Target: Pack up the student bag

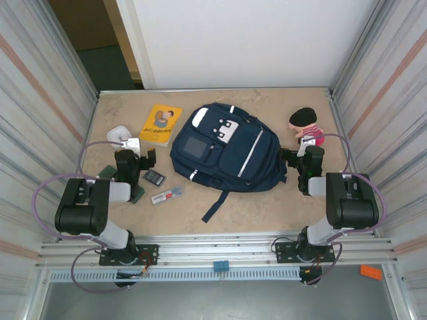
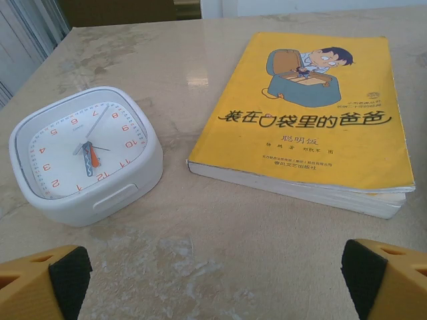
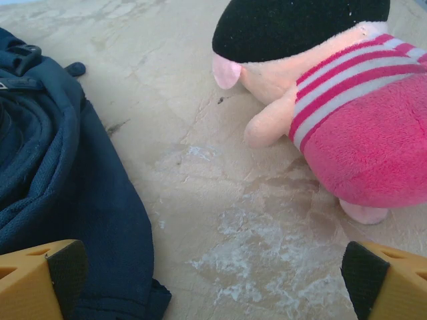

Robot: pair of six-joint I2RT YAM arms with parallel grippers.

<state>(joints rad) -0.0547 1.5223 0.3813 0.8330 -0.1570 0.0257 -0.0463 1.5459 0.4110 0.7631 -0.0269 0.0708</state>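
Observation:
The student bag [image 1: 227, 148] is a navy backpack lying front-up in the middle of the table, with a dark strap trailing toward the near edge. Its fabric side [image 3: 60, 193] fills the left of the right wrist view. My left gripper [image 1: 132, 153] stands open left of the bag, low over bare table, and its orange fingers [image 2: 40, 283] sit wide apart around nothing. My right gripper [image 1: 301, 153] is open to the right of the bag, between the bag and a plush toy [image 3: 347, 113]. Nothing lies between its fingers [image 3: 40, 280].
A white square clock [image 2: 83, 155] and a yellow paperback [image 2: 307, 113] lie just ahead of the left gripper. A dark calculator-like item [image 1: 154, 177] and a clear pen case [image 1: 167, 195] lie near the left arm. The plush toy [image 1: 305, 125] sits at the back right. Metal walls close in both sides.

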